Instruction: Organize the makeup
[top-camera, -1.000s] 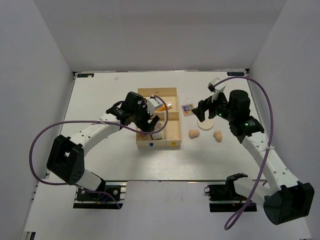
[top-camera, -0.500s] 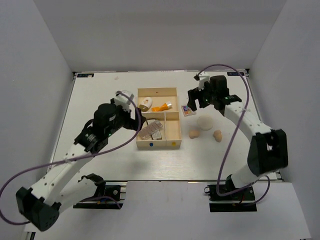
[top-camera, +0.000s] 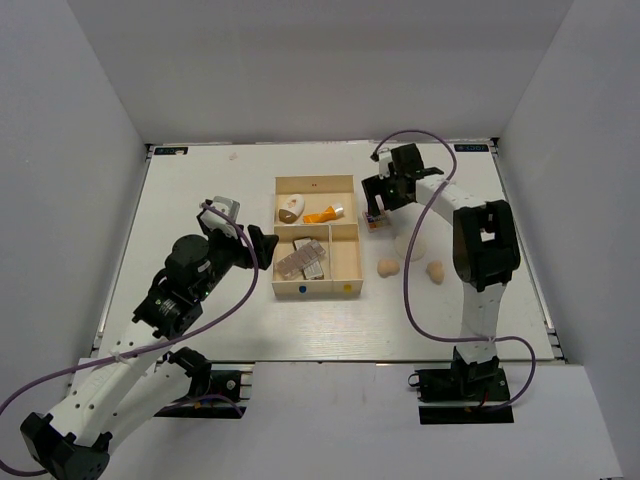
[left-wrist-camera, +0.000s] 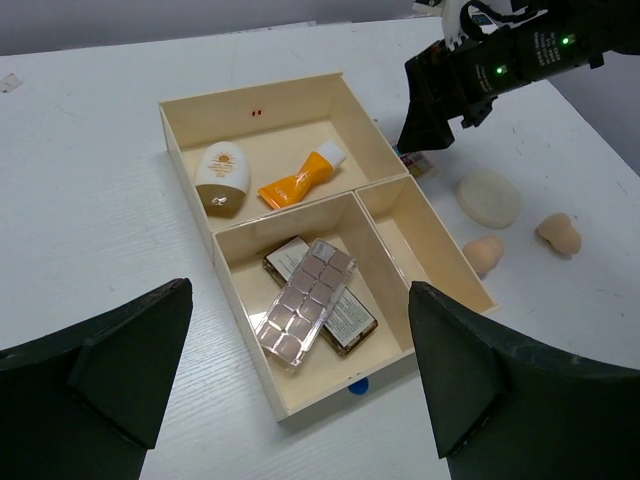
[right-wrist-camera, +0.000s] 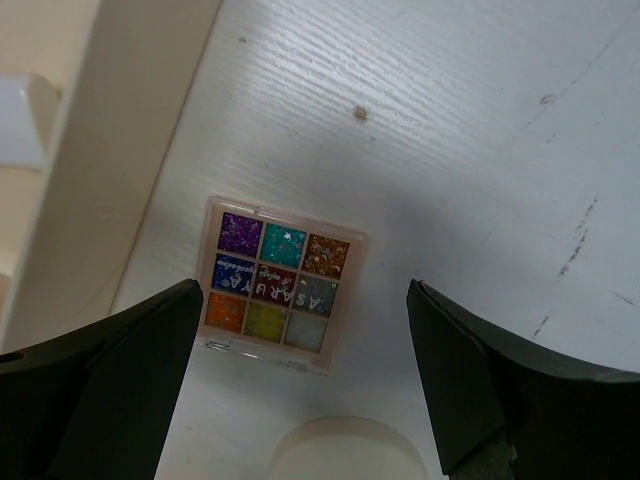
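Observation:
My right gripper (top-camera: 378, 203) is open and hovers over the multicolour square palette (right-wrist-camera: 275, 298), which lies flat on the table just right of the tray; its fingers stand on either side, apart from it. The cream round pad (right-wrist-camera: 345, 450) lies close beside it. My left gripper (top-camera: 256, 246) is open and empty, left of the tray. In the left wrist view the orange tube (left-wrist-camera: 300, 180) lies in the back compartment, and the speckled brown palette (left-wrist-camera: 305, 310) rests on the dark flat case (left-wrist-camera: 352, 322) in the front left one. Two peach sponges (top-camera: 388, 267) (top-camera: 435, 271) lie on the table.
The pale wooden tray (top-camera: 315, 288) sits mid-table; its front right compartment (left-wrist-camera: 425, 250) holds nothing. A white bottle with a brown cap (left-wrist-camera: 220, 178) lies beside the tube. White walls close in the table on three sides.
My left arm pulled back from over the tray to its left, empty. My right gripper moved down to just above the multicolour palette.

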